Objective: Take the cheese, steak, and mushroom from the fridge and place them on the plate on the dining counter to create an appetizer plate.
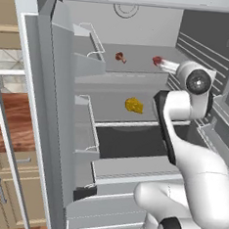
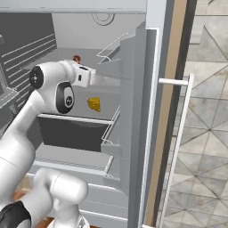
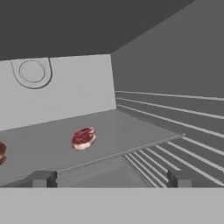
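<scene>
We have the fridge (image 1: 53, 106) open in front of us and the arm reaching in at the top shelf, the gripper (image 3: 109, 178) with its jaws spread wide and nothing between them. In the hand view the steak (image 3: 83, 138) lies flat on that shelf, ahead of the fingertips and left of their midline, well apart from them; the mushroom (image 1: 120, 57) sits further left on the same shelf, and the cheese (image 1: 134, 105) waits one shelf lower. We judge the steak to be the piece in hand, since the hand points nearest to it. To do it well, we first swing the hand left so the slab sits midway between the two tips, then go forward low over the shelf, because the meat is flat and a high approach would close on air. We keep the jaws wide until they straddle it across its narrow side, then close gently. We watch the shelf's front lip and the ribbed side wall on the right, both close to the fingers. The plate and counter are for later
</scene>
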